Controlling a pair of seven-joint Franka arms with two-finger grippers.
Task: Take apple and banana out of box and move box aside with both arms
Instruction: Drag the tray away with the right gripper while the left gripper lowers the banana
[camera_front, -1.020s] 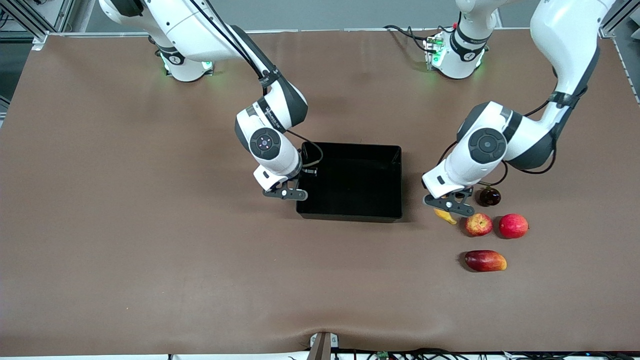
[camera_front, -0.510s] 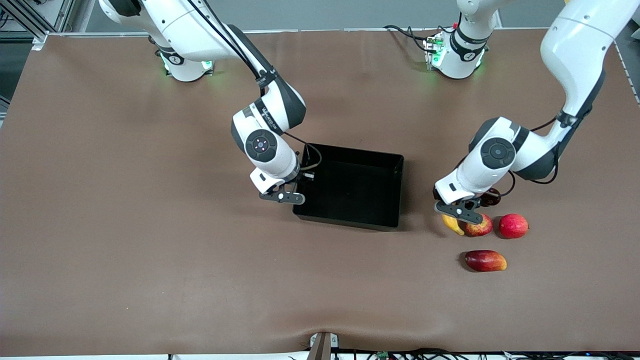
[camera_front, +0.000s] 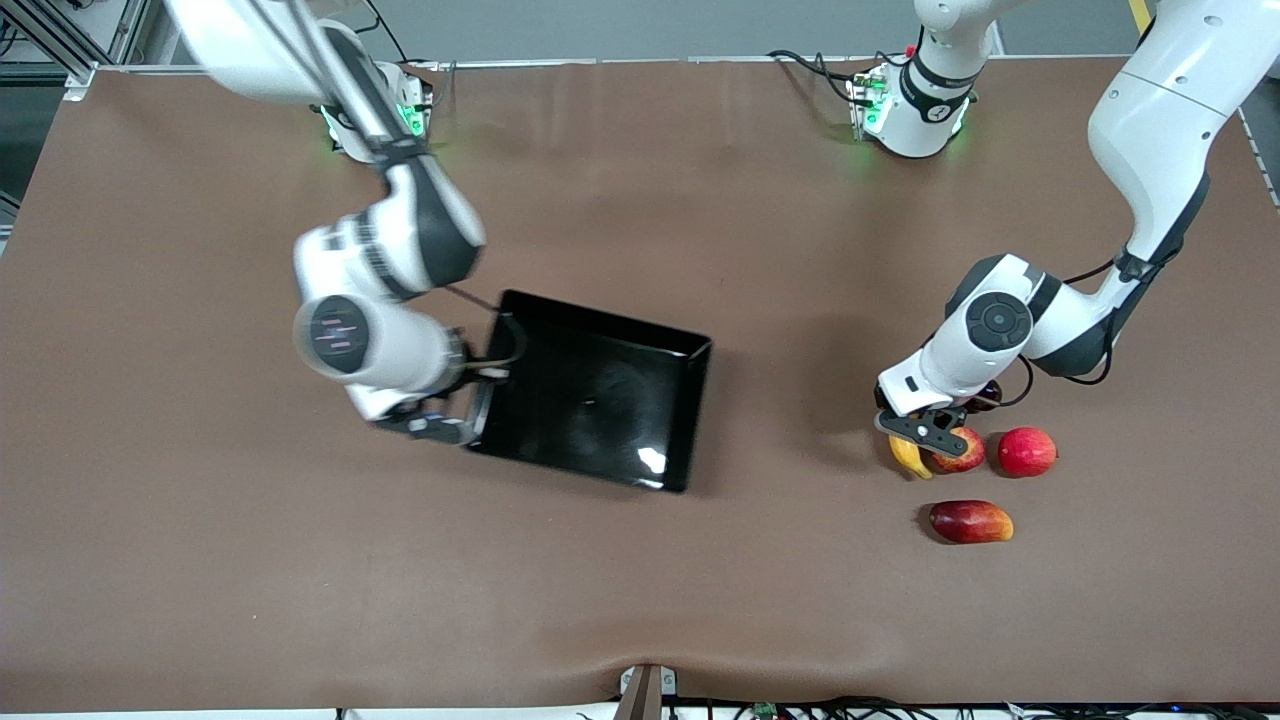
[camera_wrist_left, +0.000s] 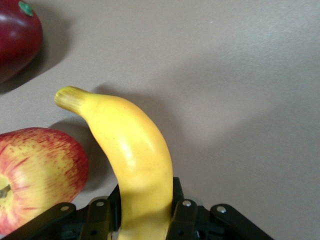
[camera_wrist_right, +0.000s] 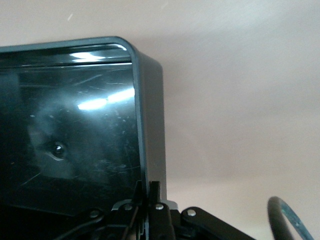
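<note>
The glossy black box (camera_front: 600, 400) hangs tilted over the middle of the table. My right gripper (camera_front: 462, 420) is shut on its side wall. In the right wrist view the box wall (camera_wrist_right: 150, 125) runs down into the right gripper (camera_wrist_right: 150, 196), one finger on each side. My left gripper (camera_front: 925, 433) is shut on the yellow banana (camera_front: 908, 456), low over the table beside the streaked apple (camera_front: 962, 453). In the left wrist view the banana (camera_wrist_left: 132, 150) rises out of the left gripper (camera_wrist_left: 146, 212), and the apple (camera_wrist_left: 35, 175) lies close beside it.
A plain red round fruit (camera_front: 1027, 451) lies beside the apple toward the left arm's end of the table. A dark-red mango (camera_front: 971, 521) lies nearer to the front camera; the mango (camera_wrist_left: 17, 35) also shows in the left wrist view. A cable (camera_wrist_right: 285, 217) loops by the right gripper.
The right gripper closed on the box wall, then raised and swung the box toward the right arm's end, turning it. The left gripper, holding the banana, shifted closer to the apple.
</note>
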